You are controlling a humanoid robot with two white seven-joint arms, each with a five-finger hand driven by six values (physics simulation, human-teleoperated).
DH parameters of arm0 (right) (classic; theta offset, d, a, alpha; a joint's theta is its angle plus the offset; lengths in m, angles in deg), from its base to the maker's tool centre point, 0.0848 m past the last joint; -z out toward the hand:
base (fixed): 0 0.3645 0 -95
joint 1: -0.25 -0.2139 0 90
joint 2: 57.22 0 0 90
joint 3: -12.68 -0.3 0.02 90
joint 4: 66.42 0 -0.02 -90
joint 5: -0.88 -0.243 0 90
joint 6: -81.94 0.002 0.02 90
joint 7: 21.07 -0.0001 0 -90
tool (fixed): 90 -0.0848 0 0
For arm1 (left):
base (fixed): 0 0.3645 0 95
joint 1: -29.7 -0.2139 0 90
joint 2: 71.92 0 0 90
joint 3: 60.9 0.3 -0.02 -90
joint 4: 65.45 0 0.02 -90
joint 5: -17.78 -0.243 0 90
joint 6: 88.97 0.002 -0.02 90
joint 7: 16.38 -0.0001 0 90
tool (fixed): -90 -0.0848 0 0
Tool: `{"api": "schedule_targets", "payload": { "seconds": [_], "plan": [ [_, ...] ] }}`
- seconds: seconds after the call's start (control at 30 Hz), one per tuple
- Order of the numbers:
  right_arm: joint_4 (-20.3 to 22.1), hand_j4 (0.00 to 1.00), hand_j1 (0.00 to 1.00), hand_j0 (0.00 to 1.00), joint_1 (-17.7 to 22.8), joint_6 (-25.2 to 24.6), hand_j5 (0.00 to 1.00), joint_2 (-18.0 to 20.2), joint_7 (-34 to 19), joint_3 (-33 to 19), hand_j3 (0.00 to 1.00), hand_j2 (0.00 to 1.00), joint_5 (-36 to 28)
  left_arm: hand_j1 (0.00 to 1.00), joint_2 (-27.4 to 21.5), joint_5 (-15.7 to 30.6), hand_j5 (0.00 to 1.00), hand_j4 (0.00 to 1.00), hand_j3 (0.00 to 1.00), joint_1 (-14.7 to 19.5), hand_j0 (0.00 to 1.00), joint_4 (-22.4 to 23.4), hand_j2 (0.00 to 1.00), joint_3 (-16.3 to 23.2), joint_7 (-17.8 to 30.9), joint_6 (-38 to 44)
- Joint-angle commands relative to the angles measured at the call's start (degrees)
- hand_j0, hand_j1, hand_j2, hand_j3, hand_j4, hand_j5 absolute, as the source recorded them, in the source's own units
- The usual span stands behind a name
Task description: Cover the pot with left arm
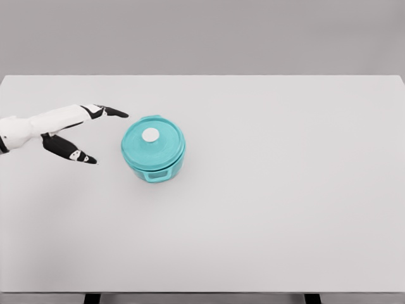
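Just right of the open robot hand [76, 134], covered pot [153, 149]

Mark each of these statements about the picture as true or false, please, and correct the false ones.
1. The lid sits on the pot. True.
2. The left hand grips the lid's knob. False: the hand is apart from the pot, to its left, with open fingers that hold nothing.
3. The knob is white. True.
4. The right hand rests on the table beside the pot. False: no right hand is in view.
5. The pot is red. False: the pot and lid are teal.
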Motion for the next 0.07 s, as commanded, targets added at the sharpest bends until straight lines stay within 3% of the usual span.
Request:
{"api": "schedule_targets", "payload": {
  "seconds": [0.0,0.03],
  "plan": [
    [0.05,1.00,1.00,1.00,0.00,0.03,1.00,0.00,-0.02,-0.03,1.00,1.00,0.00,1.00,-4.28,1.02,1.00,1.00,1.00,-0.54,1.00,-1.78,1.00,-4.33,-0.04,0.05],
    [0.05,1.00,1.00,1.00,0.00,0.03,1.00,0.00,-0.02,-0.03,1.00,1.00,0.00,1.00,-4.37,1.02,1.00,1.00,1.00,-2.03,1.00,-1.78,1.00,-5.65,-0.04,0.05]
  ]
}}
